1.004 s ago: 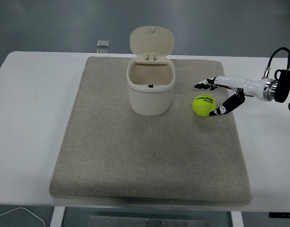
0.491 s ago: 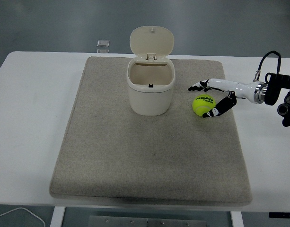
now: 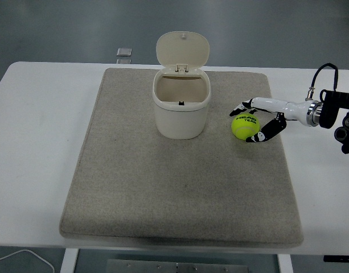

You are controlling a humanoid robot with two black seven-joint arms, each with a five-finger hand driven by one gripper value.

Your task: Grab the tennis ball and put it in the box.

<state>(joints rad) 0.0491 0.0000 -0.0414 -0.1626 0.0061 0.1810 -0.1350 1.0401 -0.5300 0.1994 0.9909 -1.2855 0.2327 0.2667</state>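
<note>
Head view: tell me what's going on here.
The robot's right hand has reached in from the right and is cupped around the tennis ball, fingers behind it and thumb in front. The ball sits on the grey mat, not yet lifted, and whether the grip is firm can't be told. Just to its left stands the cream box with its lid flipped up and nothing showing inside. The left arm is out of view.
</note>
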